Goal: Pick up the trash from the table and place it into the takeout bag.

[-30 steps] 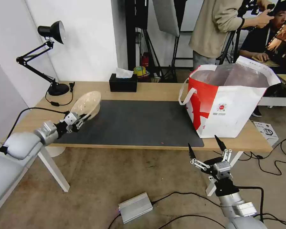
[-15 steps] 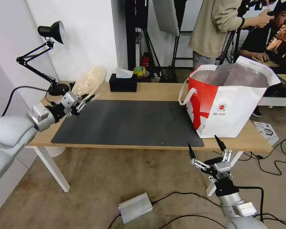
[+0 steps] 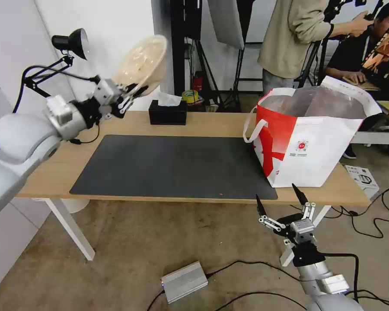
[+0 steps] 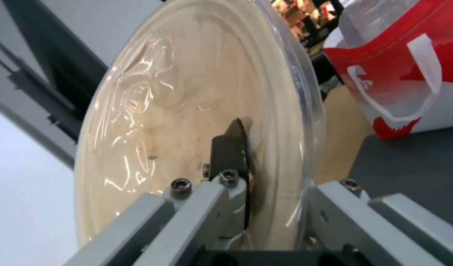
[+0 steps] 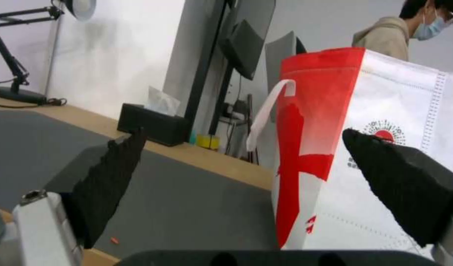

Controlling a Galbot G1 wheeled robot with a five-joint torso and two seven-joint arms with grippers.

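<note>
Lifting from the left side, our left gripper (image 3: pixel 132 93) pinches the rim of the shallow beige bowl (image 3: pixel 141 60), one black finger (image 4: pixel 231 147) pressed on the inside face as the left wrist view shows, and the bowl is tilted almost on its edge. One second ago this bowl was low over the left end of the dark grey mat (image 3: pixel 173 166); now it is high in the air at about 11 o'clock of the table (image 3: pixel 212 123), above the black tissue box (image 3: pixel 167 113) and near the head of the black desk lamp (image 3: pixel 71 41). We see no other trash on the table, so we judge this bowl is the last piece to carry. Moving to the right, the mat lies bare, and the takeout bag (image 3: pixel 309 147) stands open at about 2 o'clock on the table, upright, its silver lining showing, well apart from the bowl. The rise means, in our judgement, that the bowl is now high enough to pass over the bag's rim; what is left is to travel across to the right and release it inside. At about 5 o'clock, below the table edge, our right gripper (image 3: pixel 282 202) waits with its fingers spread wide and holds nothing.
</note>
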